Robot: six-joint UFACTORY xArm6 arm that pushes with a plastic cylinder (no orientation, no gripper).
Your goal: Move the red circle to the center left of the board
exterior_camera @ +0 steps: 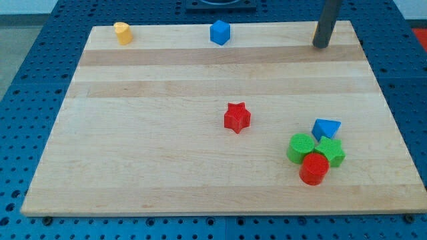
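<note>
**A:** Red circle (314, 168) sits way below my tip (321, 46), touching the two green blocks (301, 147) (330, 151), with the blue block (325, 128) just above them.

**B:** Anything held?

**A:** Nope, no jaws on this rig, just a bare rod, nothing pinched.

**B:** How will it handle?

**A:** Looks light and stiff, probably slides easily. I'd push its right side, low and centred, or it'll roll off the tip.

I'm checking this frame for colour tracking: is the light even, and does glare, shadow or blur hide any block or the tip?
Camera view: light is soft and even, with only faint shadows under the blocks; no strong glare on the board; the red circle and red star are sharp; my tip is clear at the view's top right, far from the red circle.
</note>
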